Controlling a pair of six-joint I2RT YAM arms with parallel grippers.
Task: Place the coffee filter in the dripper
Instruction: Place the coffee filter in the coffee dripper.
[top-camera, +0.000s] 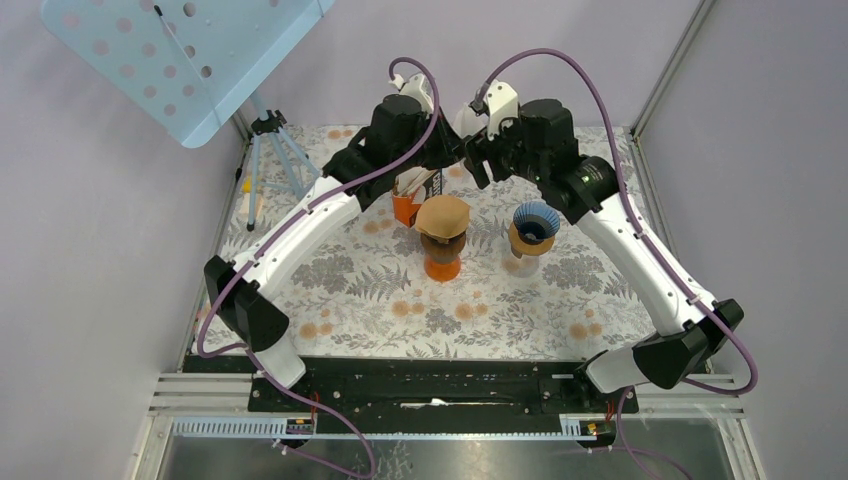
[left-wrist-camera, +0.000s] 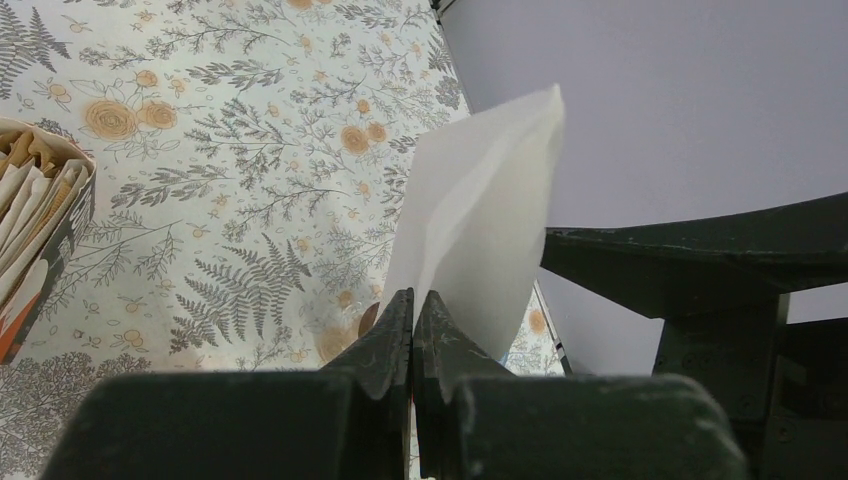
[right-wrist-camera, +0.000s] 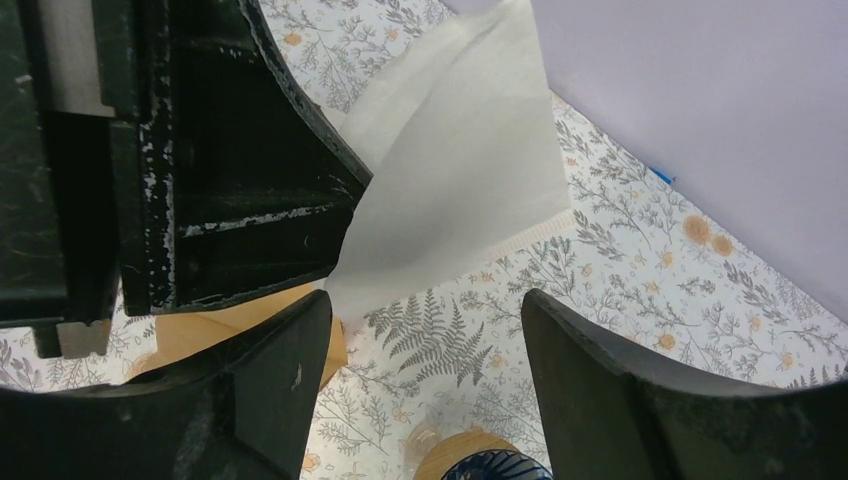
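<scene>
White coffee filter (left-wrist-camera: 480, 220) is pinched in the closed left tool (left-wrist-camera: 412, 310), raised over the desk (left-wrist-camera: 250, 150), mid-frame. Right tool (right-wrist-camera: 425, 300) is spread wide beside it, nothing gripped. Orange dripper (top-camera: 442, 255) is seen at top-view centre.

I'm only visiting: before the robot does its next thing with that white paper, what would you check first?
1. Left gripper shut on the white filter: ok.
2. Right gripper open to take it: ok.
3. Filter inside the right jaws: not ok, it sits just beyond their tips.
4. Filter spread into a cone: cannot tell.
5. A dripper free: ok. The orange dripper carries a brown filter, but the other dripper, blue and ribbed, is empty.
</scene>
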